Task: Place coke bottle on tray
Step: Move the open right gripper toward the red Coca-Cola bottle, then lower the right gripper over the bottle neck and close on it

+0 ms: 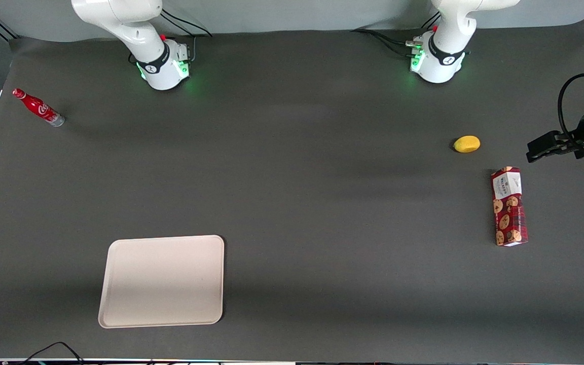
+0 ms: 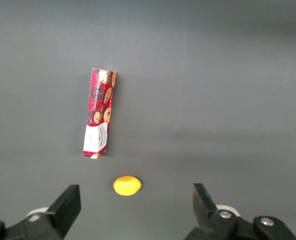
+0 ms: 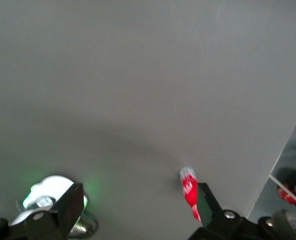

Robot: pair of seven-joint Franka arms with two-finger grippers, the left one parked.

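The coke bottle [image 1: 38, 107] lies on its side on the dark table at the working arm's end, close to the table's edge, with its cap toward the edge. The cream-white tray [image 1: 162, 280] lies flat much nearer to the front camera and holds nothing. My right gripper [image 3: 140, 200] is out of the front view. In the right wrist view it hangs high above the table, open and empty. There the coke bottle [image 3: 189, 192] shows far below, just beside one of the fingers [image 3: 207, 200].
The working arm's base [image 1: 162, 63] glows green and also shows in the right wrist view [image 3: 53, 200]. A yellow lemon [image 1: 467, 144] and a red cookie box [image 1: 509, 206] lie toward the parked arm's end. The table's edge [image 3: 283, 165] runs close by the bottle.
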